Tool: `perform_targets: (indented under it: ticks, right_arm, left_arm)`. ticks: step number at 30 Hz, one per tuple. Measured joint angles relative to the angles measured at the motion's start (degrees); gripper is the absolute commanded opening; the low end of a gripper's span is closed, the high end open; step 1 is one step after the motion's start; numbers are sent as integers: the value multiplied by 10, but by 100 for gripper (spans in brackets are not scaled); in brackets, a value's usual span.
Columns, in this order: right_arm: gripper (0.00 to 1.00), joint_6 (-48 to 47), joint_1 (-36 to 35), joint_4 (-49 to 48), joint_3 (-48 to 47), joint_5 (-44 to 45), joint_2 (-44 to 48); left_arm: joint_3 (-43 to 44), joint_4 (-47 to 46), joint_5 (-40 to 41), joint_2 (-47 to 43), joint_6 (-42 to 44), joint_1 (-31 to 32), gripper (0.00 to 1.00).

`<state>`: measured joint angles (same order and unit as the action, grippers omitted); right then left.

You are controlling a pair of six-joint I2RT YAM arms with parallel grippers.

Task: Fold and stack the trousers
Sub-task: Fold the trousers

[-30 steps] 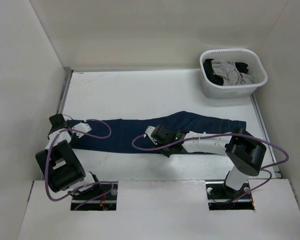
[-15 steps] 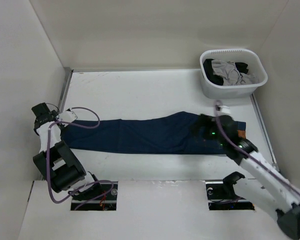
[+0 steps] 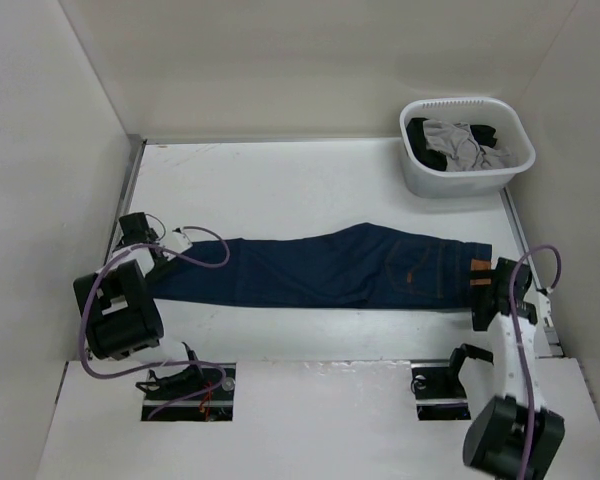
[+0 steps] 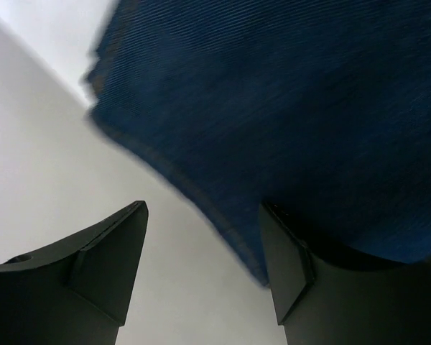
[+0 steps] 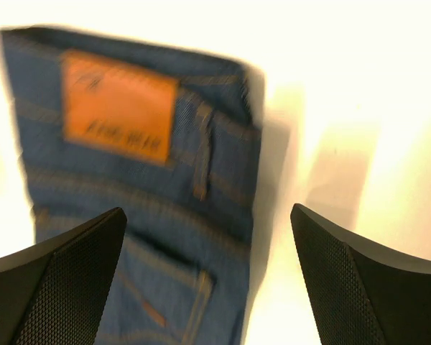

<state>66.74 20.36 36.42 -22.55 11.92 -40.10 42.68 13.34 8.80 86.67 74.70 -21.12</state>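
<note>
Black-and-white left arm folding back at near-left, big black elbow sitting low, wrist reaching toward far-left. Black two-finger left gripper pointing down, fingers standing apart. White right arm stretching from near-right toward far, black elbow joint rising at near edge. Black two-finger right gripper facing down, jaws gaping wide, gripping nothing.

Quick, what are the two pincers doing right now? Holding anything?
Left pincer: open, holding nothing, at the end of the trousers.
Right pincer: wide open, holding nothing.
</note>
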Motion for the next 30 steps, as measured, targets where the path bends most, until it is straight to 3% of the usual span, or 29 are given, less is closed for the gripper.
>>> perform_targets:
  ticks: [3,4,5,7,8,10,11,19,26,30]
  right_arm:
    - [99,4,26,-63,-5,-17,-107]
    - [90,3,30,-89,-12,-23,-130]
    - [79,3,33,-117,-14,-27,-153]
    - [42,3,36,-158,-21,-36,-194]
    - [29,3,38,-170,-20,-41,-211]
    - [6,5,45,-184,-18,-48,-230]
    - [0,3,52,-188,-17,-51,-233]
    - [0,-111,70,-130,-68,-21,-174]
    - [0,-226,-21,-120,-153,37,-132]
    - [0,-313,-113,-130,-168,88,-116]
  left_arm:
    - [-14,-37,33,13,-1,14,62]
    - [-17,-50,43,17,-2,16,62]
    - [-19,-63,53,22,-2,17,62]
    - [-23,-88,68,30,-2,17,62]
    - [-25,-99,75,32,-2,17,62]
    - [-30,-115,83,35,-2,17,62]
    - [-32,-121,87,35,-2,17,62]
    - [-34,-138,94,39,-8,16,62]
    - [-34,-138,101,38,-20,25,64]
    - [-34,-127,106,29,-29,36,67]
